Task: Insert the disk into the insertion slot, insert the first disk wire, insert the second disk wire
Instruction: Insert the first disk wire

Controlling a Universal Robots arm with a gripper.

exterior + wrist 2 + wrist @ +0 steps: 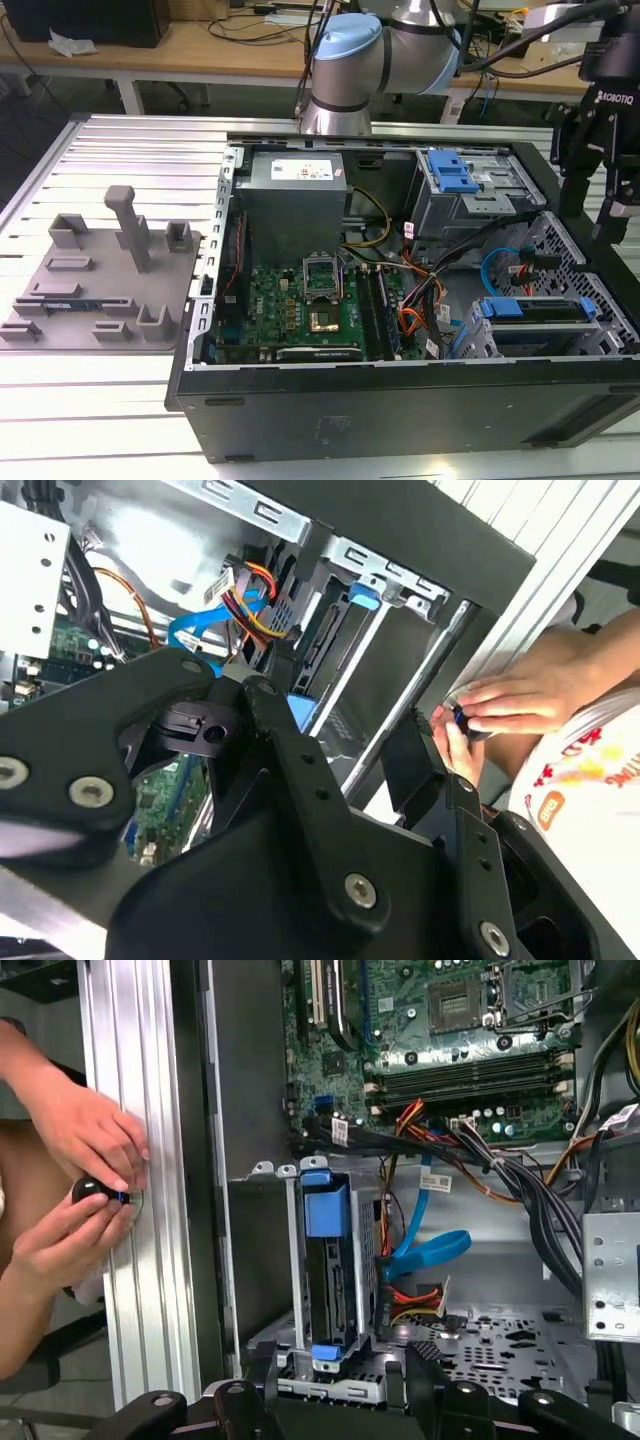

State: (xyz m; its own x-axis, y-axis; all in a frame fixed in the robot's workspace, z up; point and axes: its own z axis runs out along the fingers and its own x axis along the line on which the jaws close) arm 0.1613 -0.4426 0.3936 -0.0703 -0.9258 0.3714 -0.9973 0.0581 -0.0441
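Exterior view: fingers [617,205] are hanging spread wide and empty, with the disk [535,310] sitting in the slot [603,300] just below them and the light-blue wire [490,272] looping beside it.

Silver-blue arm [345,60], black end effector [592,212]

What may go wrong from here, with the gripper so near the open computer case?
One: a person's hands hold a small object at the table rail, right beside the case; an arm movement might strike them. Two: the light-blue cable loops close beside the disk in the insertion slot; the gripper might snag or pinch it if it reaches in there.
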